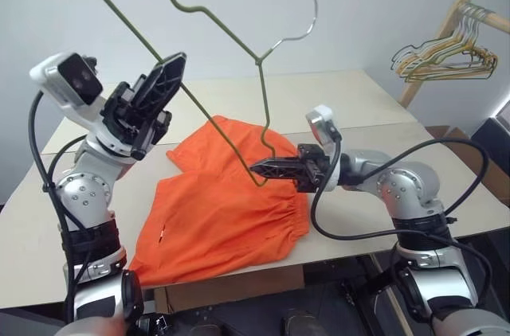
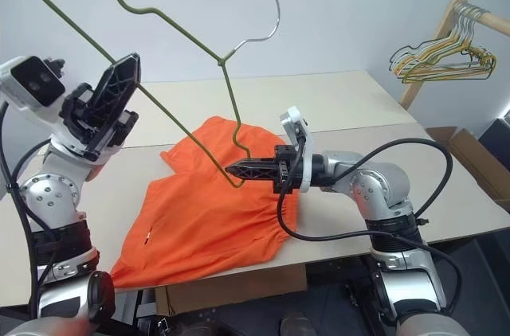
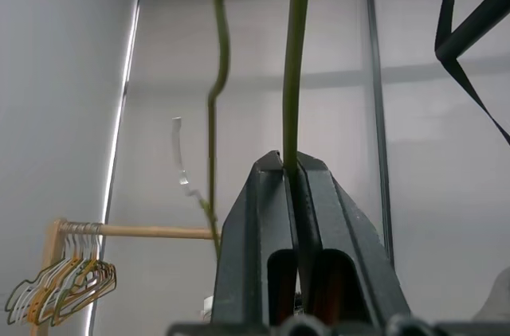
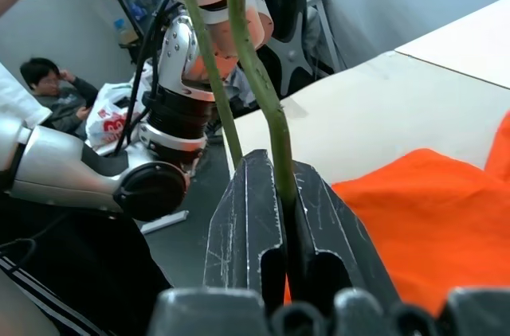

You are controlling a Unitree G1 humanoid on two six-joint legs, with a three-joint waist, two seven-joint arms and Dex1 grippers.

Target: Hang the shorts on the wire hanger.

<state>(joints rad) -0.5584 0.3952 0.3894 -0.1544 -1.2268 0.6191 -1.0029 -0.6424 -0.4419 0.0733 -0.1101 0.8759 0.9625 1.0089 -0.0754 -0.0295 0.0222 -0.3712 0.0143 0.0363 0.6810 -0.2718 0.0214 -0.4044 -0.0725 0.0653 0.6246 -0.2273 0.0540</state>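
The wire hanger [image 1: 259, 59], thin and olive-grey, is held up in the air, tilted, with its hook pointing up and to the right. My left gripper [image 1: 175, 61] is shut on its long straight bar; the wire [image 3: 296, 73] runs up from between the closed fingers. My right gripper [image 1: 255, 167] points left, level, and is shut on the hanger's low bent end [image 4: 259, 81], just above the shorts. The bright orange shorts [image 1: 215, 209] lie spread flat on the table [image 1: 343, 89], under and between both arms. Neither gripper holds them.
A wooden rack [image 1: 446, 21] with a bunch of pale hangers [image 1: 442, 57] stands at the back right. A cardboard box [image 1: 482, 165] sits on the floor past the table's right edge. The shorts reach the table's near edge. A seated person [image 4: 44, 81] is off to the side.
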